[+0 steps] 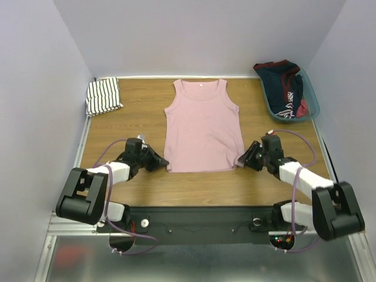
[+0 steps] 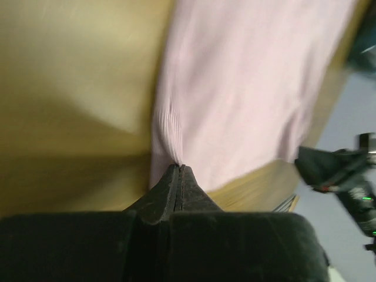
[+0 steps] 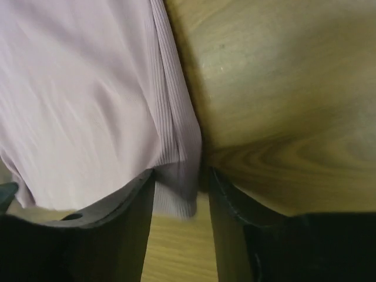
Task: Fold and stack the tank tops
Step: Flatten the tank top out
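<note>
- While the dusty pink sleeveless cloth tank top (image 1: 202,126) lies spread flat at the centre of the brown wood-grain table (image 1: 135,114), neckline toward 12 o'clock and hem toward 6 o'clock, both arms reach in to its bottom corners.
- At 7 o'clock of the pink top, the left gripper (image 1: 165,163) has its black fingers (image 2: 167,194) pressed together on the hem corner. The left wrist view shows the cloth puckering into fine pleats right at the closed tips.
- At 5 o'clock of the pink top, the right gripper (image 1: 240,160) stands with its jaws apart. In the right wrist view the ribbed side edge and hem corner lie in the gap between them, on the table.
- A folded white tank top with thin black stripes (image 1: 104,96) sits at 10 o'clock on the table, in the far left corner, well apart from the pink top.
- A teal plastic basket (image 1: 313,95) at 2 o'clock, in the far right corner, holds crumpled dark navy-and-red clothing (image 1: 282,85).
</note>
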